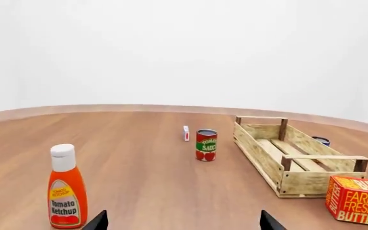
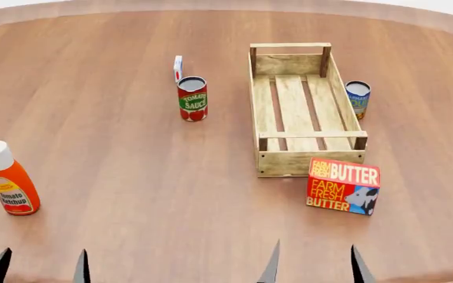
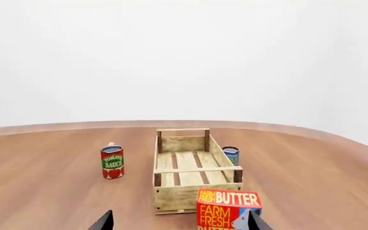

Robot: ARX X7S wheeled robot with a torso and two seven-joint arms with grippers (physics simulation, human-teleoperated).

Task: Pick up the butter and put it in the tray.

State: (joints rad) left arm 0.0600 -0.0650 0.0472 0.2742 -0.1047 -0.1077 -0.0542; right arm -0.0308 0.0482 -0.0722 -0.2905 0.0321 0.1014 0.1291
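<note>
Butter [image 2: 343, 186] upright on desk [image 2: 116, 147], just beside near end of tray [image 2: 308, 160], outside it. Right hand [image 2: 314, 268] open, fingertips spread, short of butter. Left hand [image 2: 39, 270] open, near ketchup bottle [image 2: 10, 180]. Nothing gripped.

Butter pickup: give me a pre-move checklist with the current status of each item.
1. Butter lies on the table, untouched and unobstructed from above: ok.
2. Right gripper open, fingertips spread: ok.
3. Right gripper lined up with the butter: roughly ok; in the right wrist view the carton sits between the fingertips, nearer one side.
4. Tray has nothing inside it, slats bare: ok.
5. Path from butter to tray free: ok; the tray's near end wall stands just beyond the carton, so a lift over it is needed.
6. Left gripper open and holding nothing, ketchup bottle off to its side: ok.
</note>
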